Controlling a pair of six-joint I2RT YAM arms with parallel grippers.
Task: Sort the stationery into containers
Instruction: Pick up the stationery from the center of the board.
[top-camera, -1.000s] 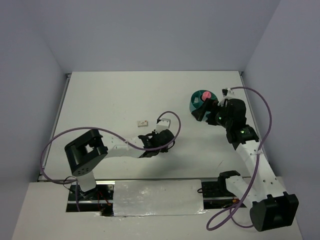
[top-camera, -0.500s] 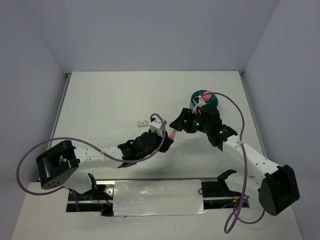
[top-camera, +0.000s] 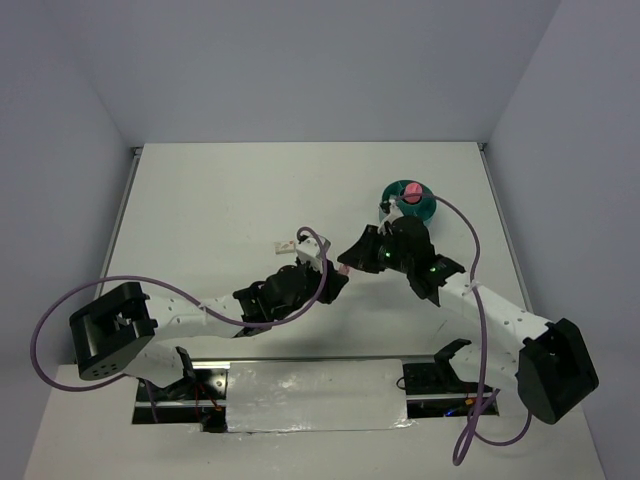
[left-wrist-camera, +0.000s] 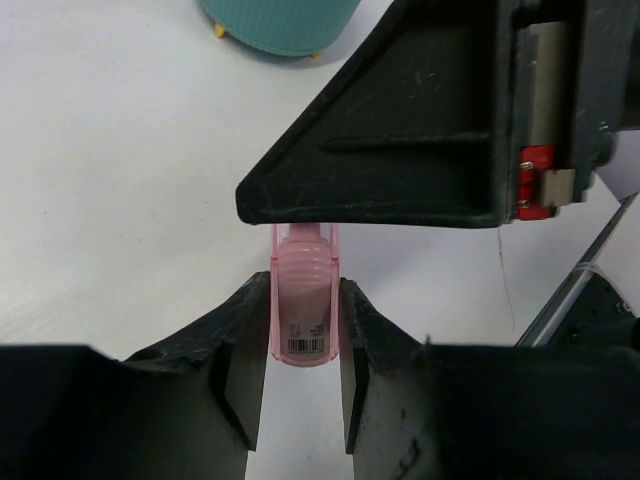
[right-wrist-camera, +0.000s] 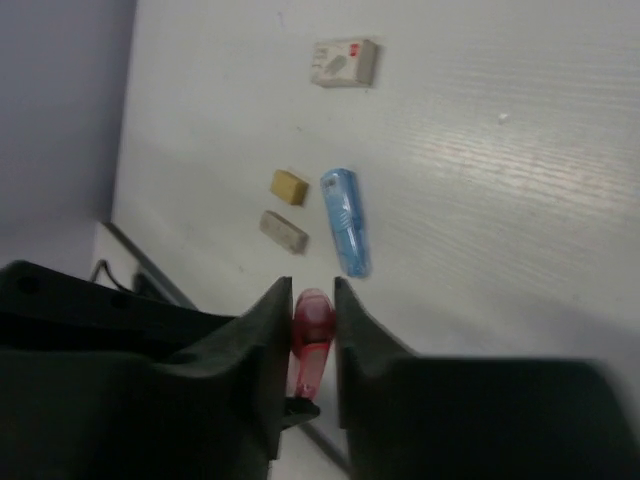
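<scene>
A pink capsule-shaped case hangs above the table middle, gripped from both ends. My left gripper is shut on its barcode end. My right gripper is shut on the other end of the same pink case. From above, the two grippers meet tip to tip at the pink case. The round teal tub stands behind the right arm with a pink item in it. In the left wrist view the tub shows at the top edge.
Below the right gripper, loose on the table, lie a blue capsule, a yellow eraser, a beige eraser and a white eraser block. The white eraser block lies left of the grippers.
The right arm swung left from the tub to the left gripper and shut its open jaws on the pink case. The left arm rose, still holding the case.
</scene>
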